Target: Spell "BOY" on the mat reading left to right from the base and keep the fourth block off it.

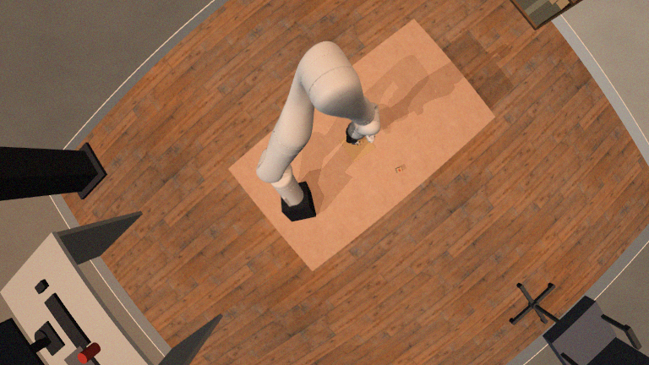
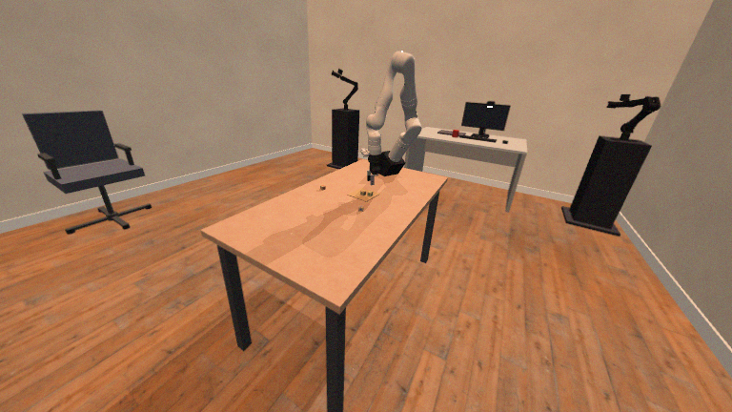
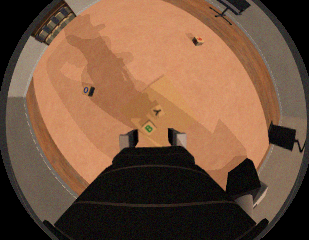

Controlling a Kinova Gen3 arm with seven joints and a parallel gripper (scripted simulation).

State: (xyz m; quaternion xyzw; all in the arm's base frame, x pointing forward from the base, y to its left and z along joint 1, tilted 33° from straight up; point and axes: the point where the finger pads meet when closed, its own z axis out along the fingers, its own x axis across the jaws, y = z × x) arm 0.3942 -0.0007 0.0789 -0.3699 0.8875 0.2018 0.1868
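The B block (image 3: 149,128) (image 2: 369,194) and the Y block (image 3: 157,111) (image 2: 362,193) lie close together on the yellowish mat (image 3: 170,95) (image 1: 358,151) (image 2: 366,199). Seen from the base, green B is left of dark Y. Their exact turn is hard to tell. The O block (image 3: 86,90) (image 2: 360,209) lies off the mat on its far side, blue O up. A block with a red mark (image 3: 199,40) (image 2: 322,187) (image 1: 399,169) lies off the mat to the right; its letter is unreadable. My gripper (image 3: 153,135) (image 2: 371,179) is open and empty above the mat, near the B block.
The table (image 1: 449,117) (image 2: 302,213) carries the arm's black base (image 1: 298,204) (image 3: 242,177) at its near end. The arm's shadow falls over part of the mat and the O block. The table's far edge lies well beyond the O block.
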